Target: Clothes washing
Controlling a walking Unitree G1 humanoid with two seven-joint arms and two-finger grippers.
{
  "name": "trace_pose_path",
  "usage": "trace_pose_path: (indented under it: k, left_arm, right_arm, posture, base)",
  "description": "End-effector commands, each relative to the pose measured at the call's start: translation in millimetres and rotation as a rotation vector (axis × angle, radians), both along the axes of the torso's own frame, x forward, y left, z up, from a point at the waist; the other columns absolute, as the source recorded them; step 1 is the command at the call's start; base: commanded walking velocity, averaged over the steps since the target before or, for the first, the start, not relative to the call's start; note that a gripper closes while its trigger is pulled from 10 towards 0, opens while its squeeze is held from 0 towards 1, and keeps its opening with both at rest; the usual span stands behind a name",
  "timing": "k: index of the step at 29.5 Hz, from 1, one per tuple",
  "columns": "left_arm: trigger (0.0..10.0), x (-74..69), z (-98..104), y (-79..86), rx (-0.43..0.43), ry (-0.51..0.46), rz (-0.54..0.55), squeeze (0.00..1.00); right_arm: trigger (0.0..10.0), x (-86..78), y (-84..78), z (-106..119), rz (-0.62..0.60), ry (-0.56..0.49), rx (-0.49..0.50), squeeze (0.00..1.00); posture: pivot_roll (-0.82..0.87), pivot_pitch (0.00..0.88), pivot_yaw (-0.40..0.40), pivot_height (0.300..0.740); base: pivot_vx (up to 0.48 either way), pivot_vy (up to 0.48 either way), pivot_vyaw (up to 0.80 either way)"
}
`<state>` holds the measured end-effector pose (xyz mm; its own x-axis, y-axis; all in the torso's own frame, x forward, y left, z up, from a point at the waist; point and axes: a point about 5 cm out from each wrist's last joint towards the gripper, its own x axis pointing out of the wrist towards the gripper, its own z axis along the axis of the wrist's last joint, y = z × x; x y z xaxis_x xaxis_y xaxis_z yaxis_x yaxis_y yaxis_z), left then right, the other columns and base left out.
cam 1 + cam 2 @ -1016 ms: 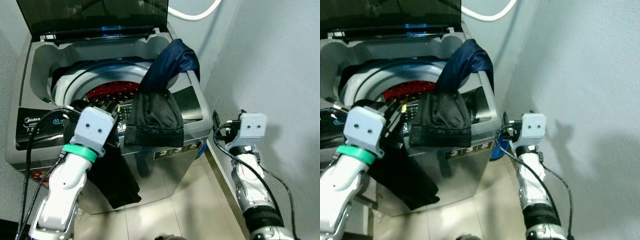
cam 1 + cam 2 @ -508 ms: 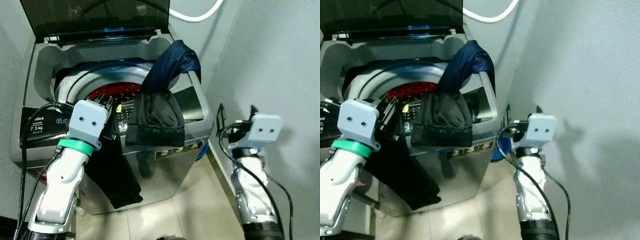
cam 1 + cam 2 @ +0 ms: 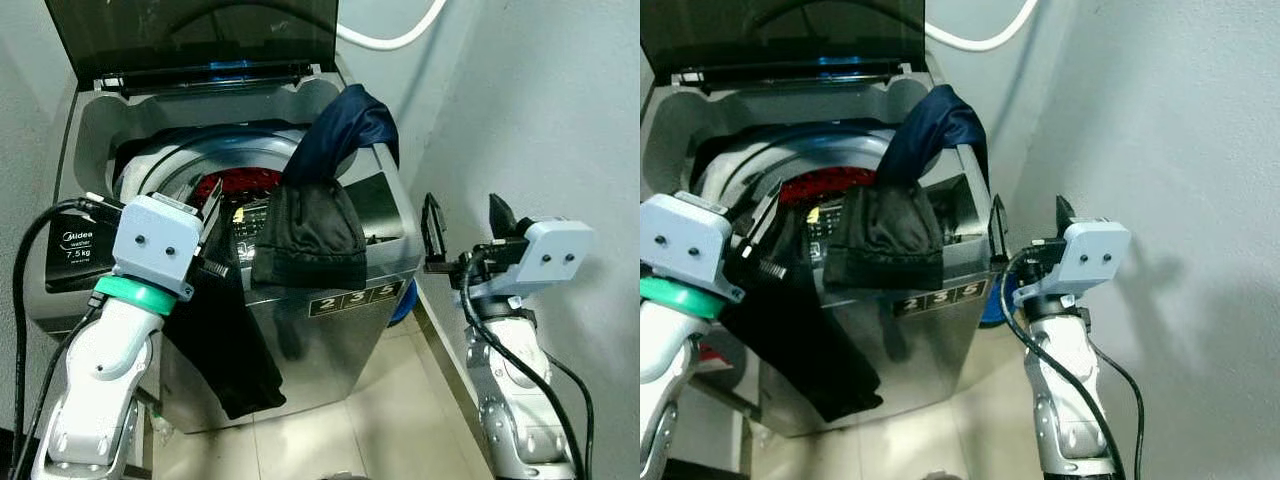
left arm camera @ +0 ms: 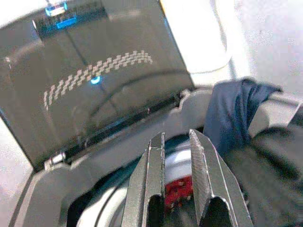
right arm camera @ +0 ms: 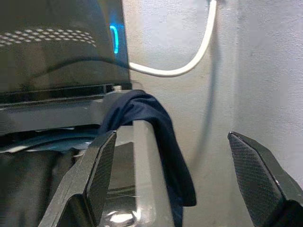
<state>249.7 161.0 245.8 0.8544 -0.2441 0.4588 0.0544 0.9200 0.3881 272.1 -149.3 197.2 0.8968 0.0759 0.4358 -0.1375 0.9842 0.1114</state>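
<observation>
The top-loading washing machine (image 3: 370, 290) stands with its lid (image 3: 190, 30) up. A navy garment (image 3: 345, 125) is draped over the drum's right rim, and a black garment (image 3: 305, 235) hangs below it onto the front panel. Another black cloth (image 3: 220, 340) hangs down the machine's front on the left. Something red (image 3: 240, 185) lies inside the drum. My left gripper (image 3: 212, 200) hovers at the drum's front left edge with its fingers (image 4: 154, 161) nearly together and nothing between the tips. My right gripper (image 3: 465, 222) is open beside the machine's right side, pointing at the navy garment (image 5: 142, 113).
A grey wall (image 3: 540, 100) runs close along the right, leaving a narrow strip of tiled floor (image 3: 400, 400) next to the machine. A white hose (image 3: 390, 40) curves along the back wall. Black cables (image 3: 30, 260) trail from my left arm.
My left arm has lifted and drawn back to the left. My right arm has risen, and its open fingers now point toward the machine. The black cloth still hangs down the front.
</observation>
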Motion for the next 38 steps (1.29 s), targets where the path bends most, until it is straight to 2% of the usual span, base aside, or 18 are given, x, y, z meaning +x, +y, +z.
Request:
trace_pose_path:
  k: [1, 7, 13, 19, 23, 29, 38]
  left_arm:
    - [10.0, -0.4, -3.0, -1.5, -0.002, 0.020, -0.010, 0.00]
    - [10.0, -1.3, -22.8, 7.2, -0.076, 0.107, 0.038, 0.00]
    - [10.0, 1.3, -35.9, 8.1, -0.087, 0.148, 0.060, 0.00]
    - [10.0, 4.7, -39.8, 9.2, -0.089, 0.158, 0.071, 0.00]
    - [10.0, 10.9, -44.4, 9.2, -0.087, 0.165, 0.074, 0.00]
    - [10.0, 16.6, -42.8, 7.2, -0.089, 0.155, 0.074, 0.00]
    - [10.0, 16.3, -43.3, 4.7, -0.092, 0.149, 0.073, 0.00]
  right_arm:
    - [10.0, -3.0, 2.4, -0.7, 0.022, 0.017, 0.010, 0.00]
    - [10.0, -4.1, -4.7, -17.3, 0.040, 0.105, 0.007, 0.00]
    - [10.0, 5.1, -6.8, -33.4, 0.046, 0.169, 0.006, 0.00]
    - [10.0, 5.6, -1.9, -44.4, 0.089, 0.219, -0.008, 0.00]
    - [10.0, 8.9, -5.1, -54.9, 0.076, 0.261, -0.035, 0.00]
    - [10.0, 14.4, -10.1, -55.5, 0.063, 0.266, -0.051, 0.00]
    - [10.0, 15.8, -11.6, -56.7, 0.059, 0.269, -0.059, 0.00]
  posture:
    - [0.05, 0.000, 0.013, 0.740]
    - [0.05, 0.000, -0.002, 0.740]
    - [0.06, 0.000, -0.007, 0.740]
    - [0.06, 0.000, -0.006, 0.740]
    - [0.06, 0.000, -0.009, 0.740]
    - [0.05, 0.000, -0.015, 0.740]
    - [0.05, 0.000, -0.017, 0.740]
  base:
    - [0.000, 0.000, 0.00]
    - [0.000, 0.000, 0.00]
    - [0.000, 0.000, 0.00]
    - [0.000, 0.000, 0.00]
    - [0.000, 0.000, 0.00]
    - [0.000, 0.000, 0.00]
    - [0.000, 0.000, 0.00]
